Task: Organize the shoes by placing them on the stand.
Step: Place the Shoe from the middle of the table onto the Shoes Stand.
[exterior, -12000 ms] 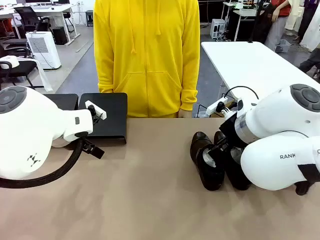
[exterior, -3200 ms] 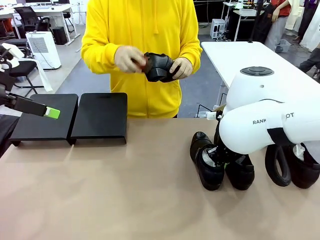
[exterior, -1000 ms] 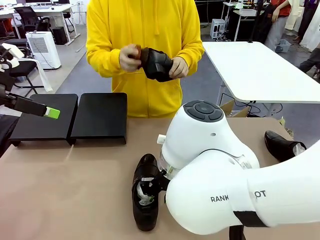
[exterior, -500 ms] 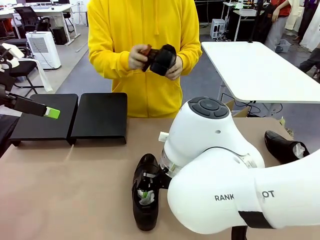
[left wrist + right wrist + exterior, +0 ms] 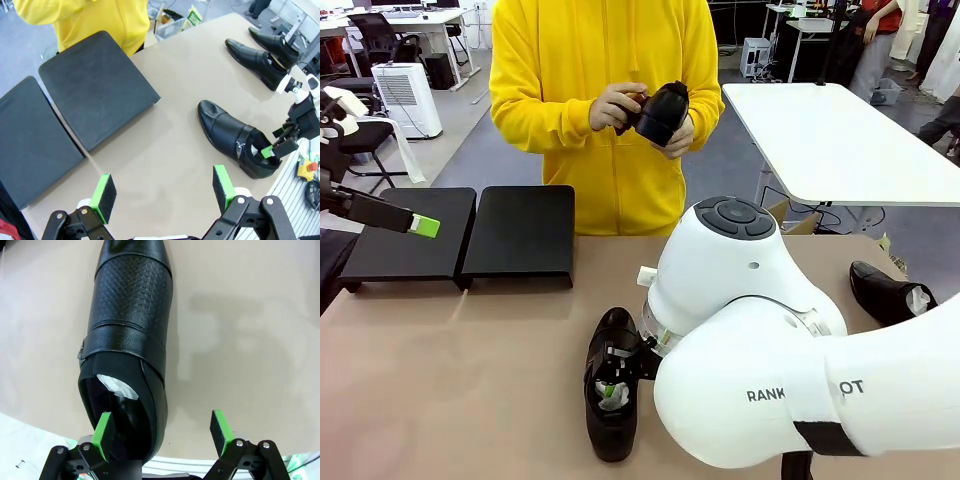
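Note:
One black shoe (image 5: 609, 400) lies on the table's near middle, toe pointing away, white paper inside. My right gripper (image 5: 161, 431) stands open over its heel. One green pad (image 5: 102, 432) is in the shoe's opening, the other is outside its wall, and neither presses on it. The person in a yellow hoodie holds a second shoe (image 5: 662, 110) in both hands at chest height. Two more shoes (image 5: 256, 59) lie at the table's right end. The stand's two black platforms (image 5: 520, 232) sit at the far left. My left gripper (image 5: 162, 187) hovers open above the table near them.
The right arm's large white body (image 5: 760, 340) covers the table's near right part. Bare tan tabletop lies between the stand and the near shoe. A white table (image 5: 820, 130) stands behind on the right.
My right gripper has moved across the table and slightly down. The person has turned the held shoe and raised it slightly. The left arm has risen and moved sideways.

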Controlling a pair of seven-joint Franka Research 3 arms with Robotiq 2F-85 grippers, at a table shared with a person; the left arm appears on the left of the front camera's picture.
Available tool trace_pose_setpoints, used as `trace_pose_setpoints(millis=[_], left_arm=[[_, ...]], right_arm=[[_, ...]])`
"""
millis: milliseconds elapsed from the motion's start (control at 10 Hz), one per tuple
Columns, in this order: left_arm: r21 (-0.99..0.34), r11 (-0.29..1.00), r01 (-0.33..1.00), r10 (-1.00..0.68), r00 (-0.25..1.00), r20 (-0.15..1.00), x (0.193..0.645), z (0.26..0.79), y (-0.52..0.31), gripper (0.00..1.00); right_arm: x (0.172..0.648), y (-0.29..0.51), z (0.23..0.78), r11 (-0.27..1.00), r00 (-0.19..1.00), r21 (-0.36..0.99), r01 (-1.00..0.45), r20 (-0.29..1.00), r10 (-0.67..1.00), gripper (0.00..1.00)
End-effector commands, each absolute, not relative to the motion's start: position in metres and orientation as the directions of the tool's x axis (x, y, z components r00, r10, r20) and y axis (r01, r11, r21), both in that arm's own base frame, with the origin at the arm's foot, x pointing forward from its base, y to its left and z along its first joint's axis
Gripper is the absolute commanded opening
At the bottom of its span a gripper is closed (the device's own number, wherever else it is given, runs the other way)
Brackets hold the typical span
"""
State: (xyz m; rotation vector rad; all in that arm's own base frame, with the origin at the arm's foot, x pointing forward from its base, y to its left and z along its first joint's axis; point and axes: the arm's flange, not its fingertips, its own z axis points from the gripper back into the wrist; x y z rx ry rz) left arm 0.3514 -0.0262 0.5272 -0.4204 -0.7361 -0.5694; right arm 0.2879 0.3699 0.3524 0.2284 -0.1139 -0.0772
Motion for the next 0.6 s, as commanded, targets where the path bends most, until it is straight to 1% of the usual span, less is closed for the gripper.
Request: trace_pose_setpoints(millis=[0, 200, 300, 400, 500], left_arm=[[-0.161, 0.758, 0.633, -0.340, 0.593, 0.730, 0.352, 0.527, -0.024, 1.00], [-0.159, 0.771, 0.617, -0.334, 0.603, 0.724, 0.351, 0.527, -0.026, 1.00], [-0.092, 0.746, 0.660, -0.407, 0.561, 0.721, 0.351, 0.519, -0.065, 1.00], [-0.067, 0.727, 0.683, -0.422, 0.521, 0.742, 0.346, 0.516, -0.102, 1.00], [-0.095, 0.721, 0.686, -0.399, 0.523, 0.753, 0.340, 0.517, -0.131, 1.00]], right_arm=[[0.290, 0.372, 0.352, 0.972, 0.989, 0.228, 0.063, 0.115, -0.091, 1.00], [0.288, 0.370, 0.352, 0.971, 0.991, 0.230, 0.063, 0.104, -0.089, 1.00], [0.271, 0.364, 0.378, 0.981, 0.978, 0.182, 0.065, 0.182, -0.099, 1.00], [0.255, 0.347, 0.411, 0.985, 0.957, 0.145, 0.093, 0.259, -0.129, 1.00], [0.245, 0.330, 0.432, 0.985, 0.939, 0.129, 0.114, 0.310, -0.149, 1.00]])
